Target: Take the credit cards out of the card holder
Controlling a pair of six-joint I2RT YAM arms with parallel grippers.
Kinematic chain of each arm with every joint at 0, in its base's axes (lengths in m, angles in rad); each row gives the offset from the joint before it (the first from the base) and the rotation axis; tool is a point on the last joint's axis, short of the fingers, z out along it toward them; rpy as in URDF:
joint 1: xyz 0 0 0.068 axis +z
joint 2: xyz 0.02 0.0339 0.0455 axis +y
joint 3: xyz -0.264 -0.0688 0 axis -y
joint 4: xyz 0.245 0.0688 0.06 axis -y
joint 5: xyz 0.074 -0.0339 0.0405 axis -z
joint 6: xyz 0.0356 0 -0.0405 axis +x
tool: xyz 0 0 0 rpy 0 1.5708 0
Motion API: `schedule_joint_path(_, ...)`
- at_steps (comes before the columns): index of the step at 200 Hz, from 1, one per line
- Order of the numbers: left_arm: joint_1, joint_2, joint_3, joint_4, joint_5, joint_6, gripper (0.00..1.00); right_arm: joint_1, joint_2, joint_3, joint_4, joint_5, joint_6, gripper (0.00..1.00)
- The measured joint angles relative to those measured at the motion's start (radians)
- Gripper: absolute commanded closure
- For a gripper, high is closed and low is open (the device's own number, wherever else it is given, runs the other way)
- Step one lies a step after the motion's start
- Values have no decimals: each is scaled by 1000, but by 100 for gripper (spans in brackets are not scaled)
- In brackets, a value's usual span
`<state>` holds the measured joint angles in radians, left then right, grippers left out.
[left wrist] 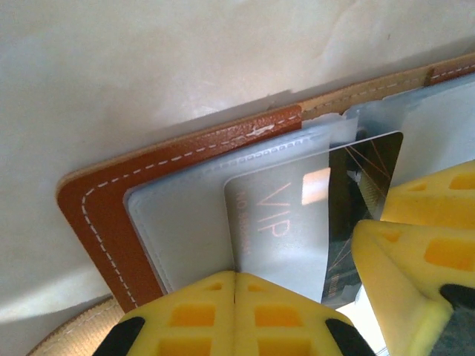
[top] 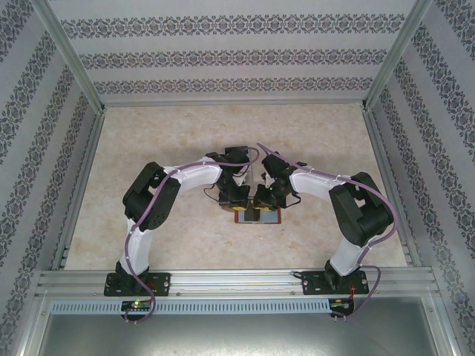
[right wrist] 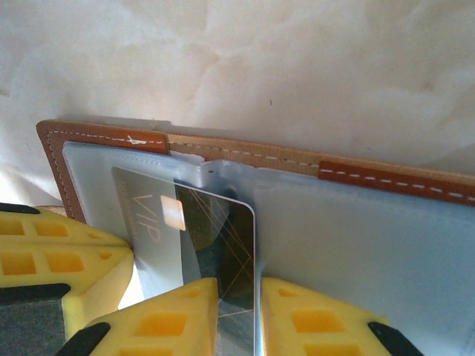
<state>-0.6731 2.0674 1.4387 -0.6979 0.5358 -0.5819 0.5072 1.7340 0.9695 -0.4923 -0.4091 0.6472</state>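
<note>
The card holder (top: 271, 217) lies open at table centre, one credit card (right wrist: 159, 222) half out of its pocket. Let your left gripper (left wrist: 235, 276), fingers together, pin the pocket. Your right gripper (right wrist: 239, 285) stands narrowly apart at the card's edge, and I cannot tell whether it has a grip. In the right wrist view, draw the card flat toward 3 o'clock.

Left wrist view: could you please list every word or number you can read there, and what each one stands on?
"VIP": on the grey and black plastic card tucked in the reddish-brown leather wallet.
Fine print beside it and at the card's black end: too small to read.
</note>
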Motion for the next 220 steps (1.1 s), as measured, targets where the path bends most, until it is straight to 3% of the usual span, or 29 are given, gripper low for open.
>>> schedule_joint_path(130, -1, 0, 0, -5, -6, 0, 100, -26, -75, -70, 142, -140, 16, 83)
schedule_joint_path(220, -1, 0, 0, -6, -7, 0, 100, -28, -76, -82, 148, -127, 18, 91)
